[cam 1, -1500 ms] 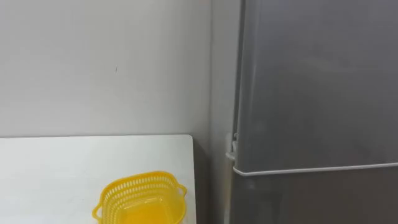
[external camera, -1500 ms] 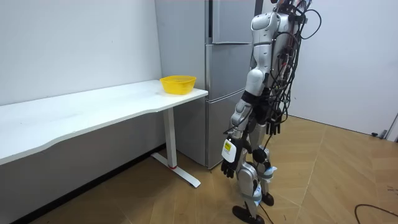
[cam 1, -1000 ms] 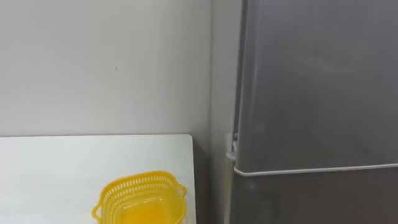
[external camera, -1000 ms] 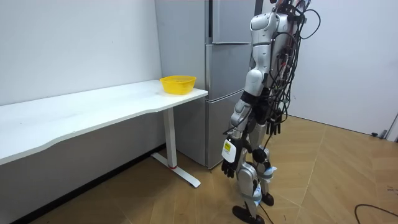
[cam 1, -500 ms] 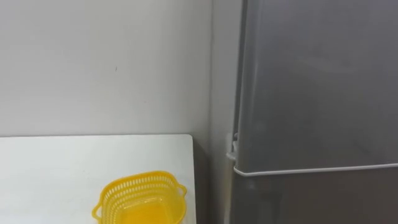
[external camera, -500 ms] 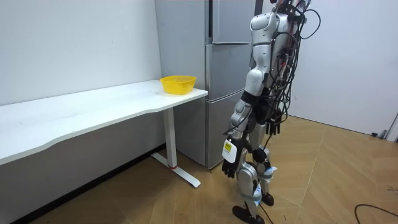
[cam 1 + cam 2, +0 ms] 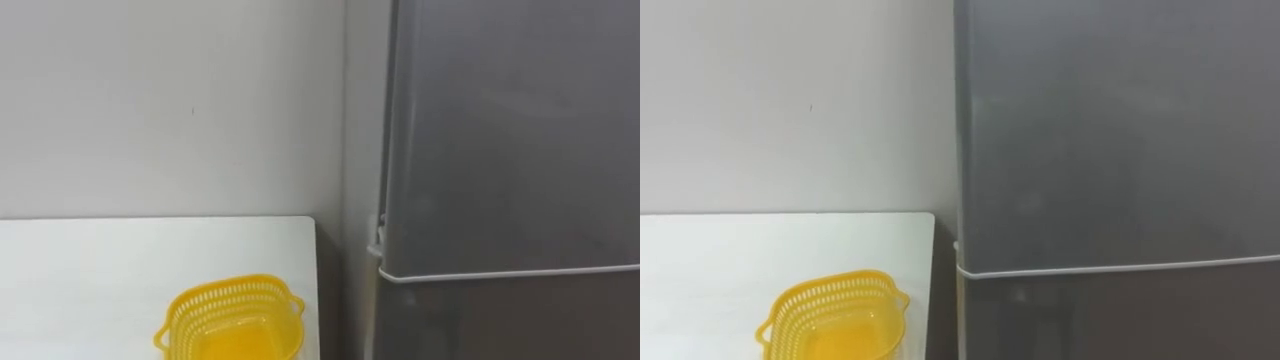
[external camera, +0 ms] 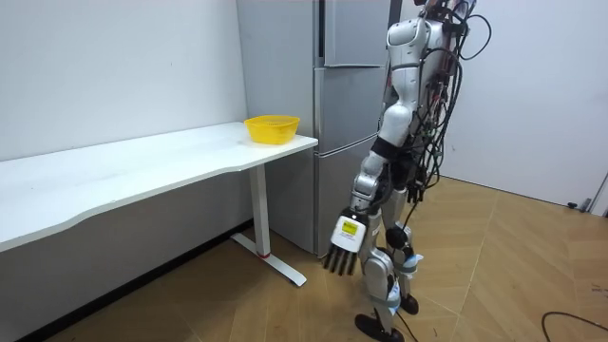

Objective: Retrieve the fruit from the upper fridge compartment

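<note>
The tall grey fridge stands right in front of me with both doors closed; a pale seam divides the upper door from the lower door. In the room view I stand upright facing the fridge. My left hand hangs low by my knee, swung a little toward the fridge, open with its fingers straight and spread, holding nothing. My right hand hangs on my far side, mostly hidden by my body.
A white table runs along the wall to my left, its end close to the fridge. A yellow plastic basket sits near that end, also seen as the basket in the room view. Wooden floor lies open behind me.
My left arm has swung forward, toward the room view's left, and its hand has turned. The eye view has shifted slightly. The fridge doors have stayed closed.
</note>
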